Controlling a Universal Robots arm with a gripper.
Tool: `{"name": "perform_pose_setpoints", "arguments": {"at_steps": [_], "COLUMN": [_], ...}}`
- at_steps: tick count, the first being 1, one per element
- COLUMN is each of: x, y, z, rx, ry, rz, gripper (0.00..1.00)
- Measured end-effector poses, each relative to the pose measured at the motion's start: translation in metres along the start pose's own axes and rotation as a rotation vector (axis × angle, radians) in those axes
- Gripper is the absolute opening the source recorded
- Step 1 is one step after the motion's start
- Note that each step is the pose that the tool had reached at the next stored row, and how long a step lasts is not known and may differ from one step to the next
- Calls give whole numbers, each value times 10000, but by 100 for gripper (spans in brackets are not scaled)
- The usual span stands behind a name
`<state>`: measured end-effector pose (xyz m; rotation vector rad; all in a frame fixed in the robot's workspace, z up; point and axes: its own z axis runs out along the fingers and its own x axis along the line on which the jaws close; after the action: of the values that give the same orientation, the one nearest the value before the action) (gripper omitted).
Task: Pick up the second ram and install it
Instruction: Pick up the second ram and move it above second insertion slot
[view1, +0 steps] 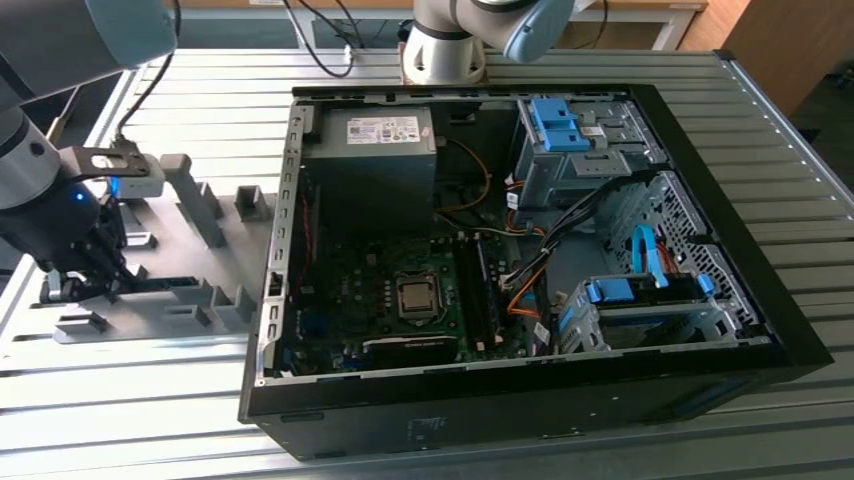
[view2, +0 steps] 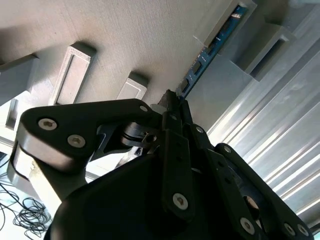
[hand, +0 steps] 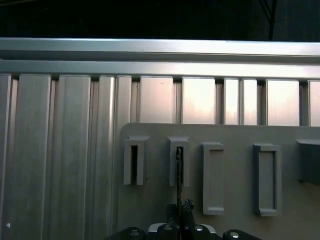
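The second ram (view2: 202, 60) is a thin blue stick with dark chips. It stands on edge in the slotted blocks of the grey fixture plate (view1: 174, 250), at the exterior view's left, beside the open computer case. In the first wrist view the ram (hand: 178, 172) is a thin dark line running from a slot block down into my gripper (hand: 179, 212). My gripper (view2: 172, 102) is shut on the ram's near end, its dark fingers pressed to both faces. In the exterior view the gripper (view1: 87, 285) hangs low over the plate's near-left part.
The open black case (view1: 534, 400) lies on the slatted aluminium table (view1: 134, 400). It holds a motherboard (view1: 400, 290), a dark memory stick (view1: 477, 290) standing in its slots, a power supply (view1: 380, 150) and blue drive cages (view1: 561, 125). Grey fixture blocks (view1: 200, 205) rise around the gripper.
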<state>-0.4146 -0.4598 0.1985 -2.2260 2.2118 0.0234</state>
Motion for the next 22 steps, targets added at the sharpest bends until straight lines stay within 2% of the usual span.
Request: {"name": "perform_pose_setpoints", "arguments": {"at_steps": [15,22], "x": [-3,-3], "y": [1,2], "z": [-181,-226], "rx": [1,1], "ry": [-1,-1], "rz": [-1,0], "gripper": [14,14]}}
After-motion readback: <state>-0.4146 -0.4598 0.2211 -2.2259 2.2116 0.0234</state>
